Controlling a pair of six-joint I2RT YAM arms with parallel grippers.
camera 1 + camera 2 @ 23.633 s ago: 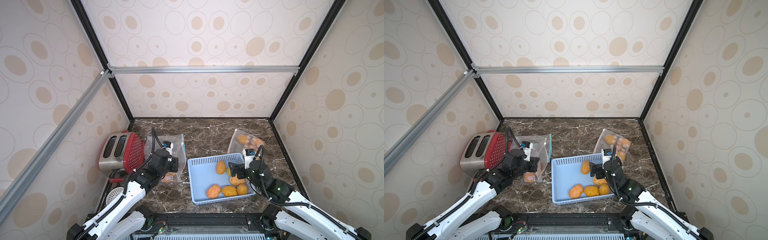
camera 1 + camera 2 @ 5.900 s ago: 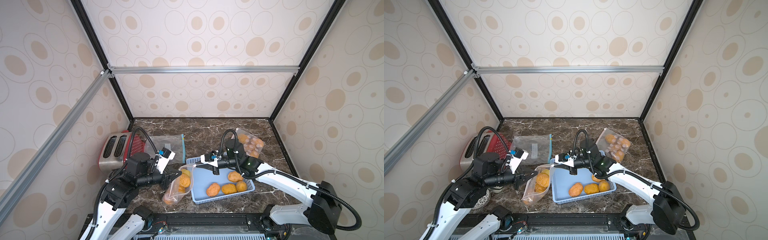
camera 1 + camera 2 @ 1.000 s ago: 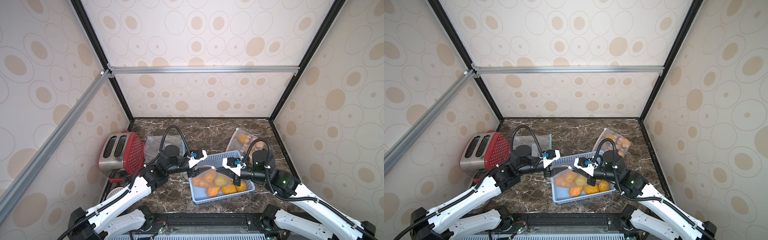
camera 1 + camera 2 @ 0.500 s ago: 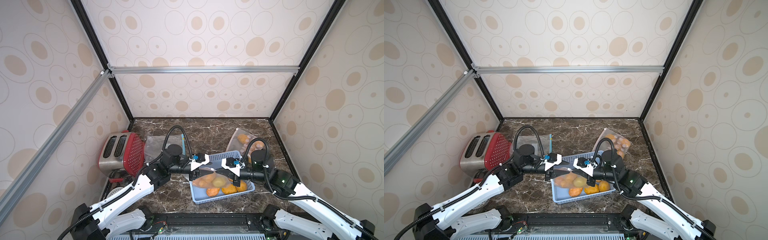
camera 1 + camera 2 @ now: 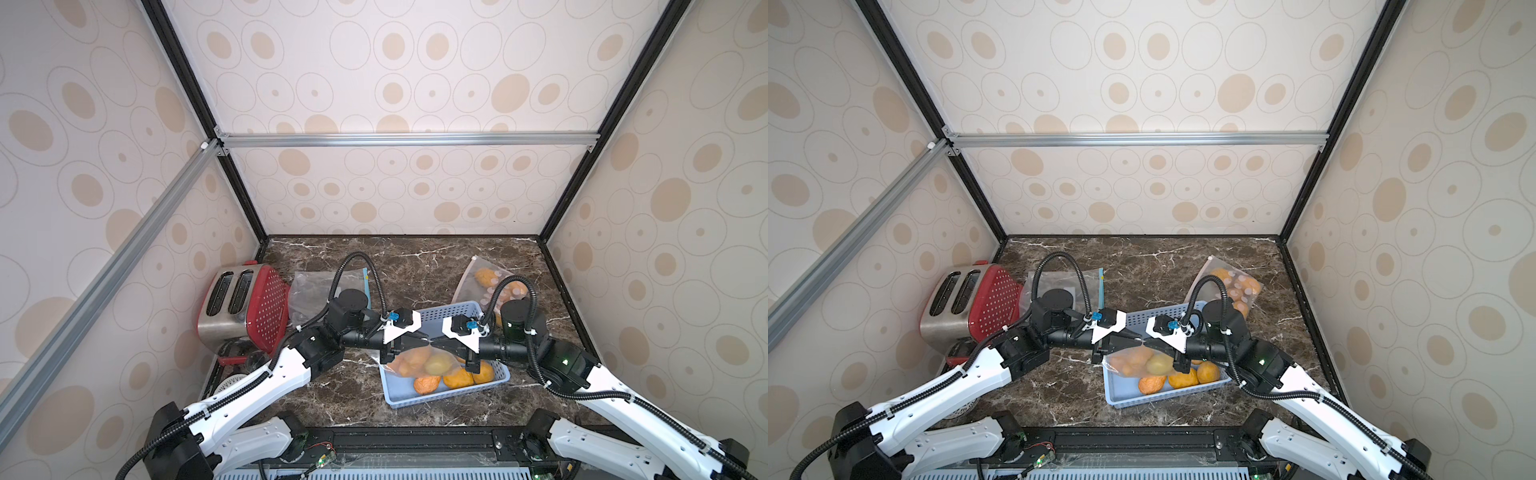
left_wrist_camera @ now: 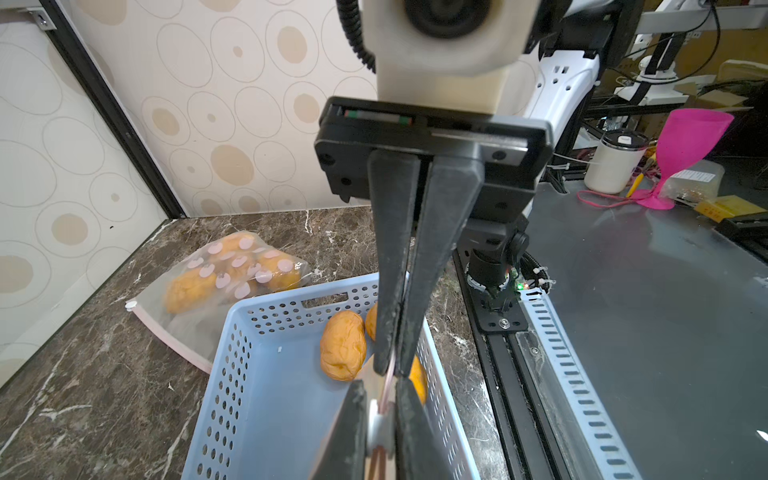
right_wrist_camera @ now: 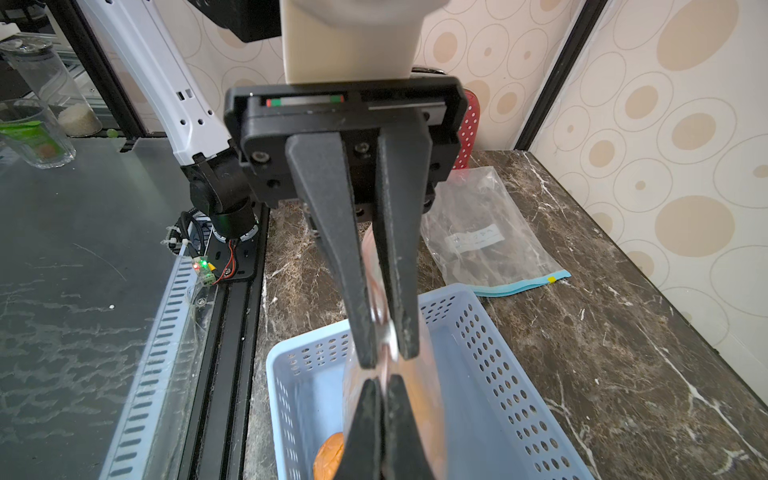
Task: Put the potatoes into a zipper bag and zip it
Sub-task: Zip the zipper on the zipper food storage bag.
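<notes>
2 grips | L fingers [image 6: 415,436], R fingers [image 7: 361,432] pinch clear zip bag [image 5: 434,353] | wrinkly potatoes [image 5: 409,360] inside

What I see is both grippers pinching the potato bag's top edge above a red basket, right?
The basket is blue, not red; both top views show it. The left gripper and right gripper do pinch the top edge of the potato bag above it.

a glossy, veined marble desk [image 5: 415,257] is pictured under a perforated blue plastic basket [image 6: 232,365]; potatoes [image 5: 426,384] are seen wrinkled and matt, the zipper bag [image 5: 415,361] clear, thin plastic film.
</notes>
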